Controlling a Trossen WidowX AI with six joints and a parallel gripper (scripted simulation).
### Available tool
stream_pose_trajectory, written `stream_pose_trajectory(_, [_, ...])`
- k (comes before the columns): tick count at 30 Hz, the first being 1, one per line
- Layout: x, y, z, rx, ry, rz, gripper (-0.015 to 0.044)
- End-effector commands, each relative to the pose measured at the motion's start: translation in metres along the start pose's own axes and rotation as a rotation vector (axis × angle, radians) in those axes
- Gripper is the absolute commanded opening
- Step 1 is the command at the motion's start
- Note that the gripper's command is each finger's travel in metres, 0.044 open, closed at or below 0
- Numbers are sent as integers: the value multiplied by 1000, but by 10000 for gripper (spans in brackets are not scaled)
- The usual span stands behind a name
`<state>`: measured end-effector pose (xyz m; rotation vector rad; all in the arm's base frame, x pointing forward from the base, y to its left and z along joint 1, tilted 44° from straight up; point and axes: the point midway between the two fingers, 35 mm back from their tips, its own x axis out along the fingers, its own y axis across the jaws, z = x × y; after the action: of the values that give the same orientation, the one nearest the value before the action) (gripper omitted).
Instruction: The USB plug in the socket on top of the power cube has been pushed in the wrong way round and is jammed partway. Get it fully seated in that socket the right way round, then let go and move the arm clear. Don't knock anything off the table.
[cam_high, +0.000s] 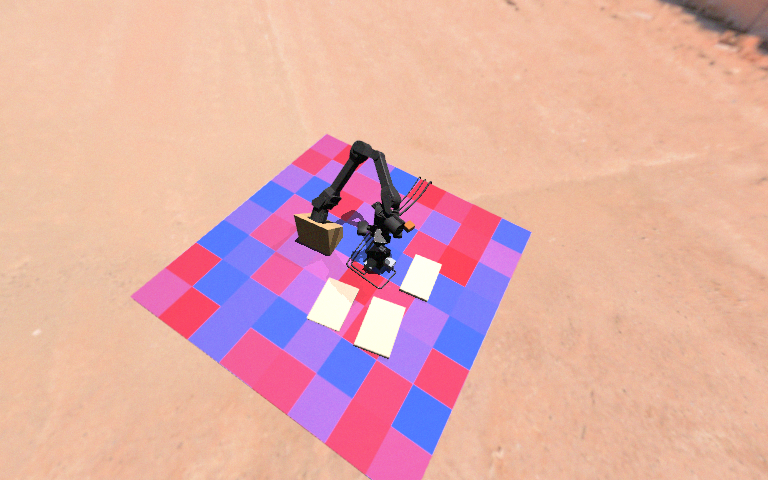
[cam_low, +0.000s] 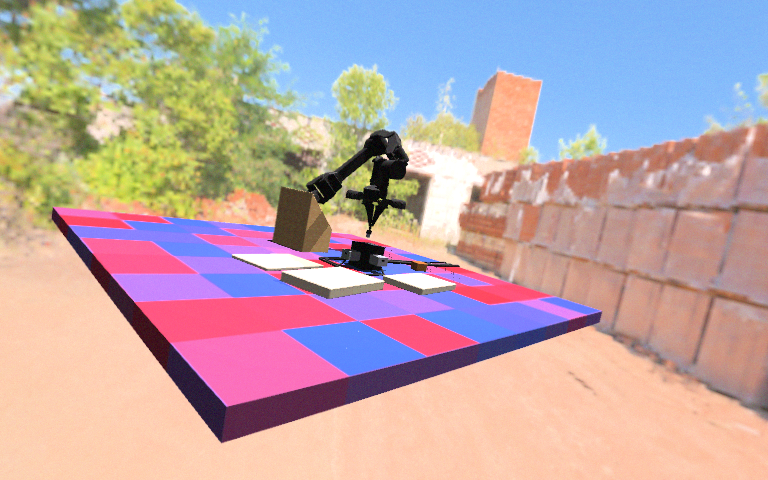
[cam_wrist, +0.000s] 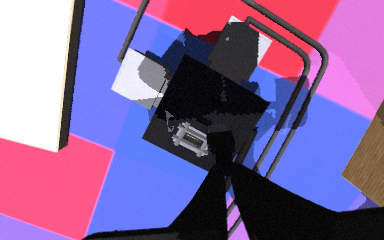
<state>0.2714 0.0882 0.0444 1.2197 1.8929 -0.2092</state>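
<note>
The black power cube (cam_low: 362, 257) (cam_wrist: 187, 90) stands on the checkered table. The socket (cam_wrist: 192, 139) on its top shows as a pale metal frame with nothing in it. My gripper (cam_low: 369, 221) (cam_wrist: 225, 170) is shut on the dark USB plug (cam_low: 368, 233) (cam_wrist: 221, 145). The plug points down and hangs above the cube, apart from it. In the wrist view it appears just right of the socket and covers part of the cube's top. Which way round the plug faces is too dark to tell.
White adapters (cam_low: 378, 260) (cam_wrist: 135, 80) stick out from the cube's sides. Dark cables (cam_wrist: 325, 55) loop around it. Three pale slabs (cam_high: 380, 327) (cam_low: 334, 280) lie near it. A wooden block (cam_high: 318, 234) (cam_low: 291, 220) stands by the arm's base. An orange block (cam_high: 409, 226) (cam_low: 419, 265) is nearby.
</note>
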Motion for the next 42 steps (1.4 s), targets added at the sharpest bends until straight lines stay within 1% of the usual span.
stream_pose_trajectory(1, [0,0,0,98,-1,1,0])
stream_pose_trajectory(21, [0,0,0,604,-1,1,0])
stream_pose_trajectory(42, [1,2,0,603,9,4,0])
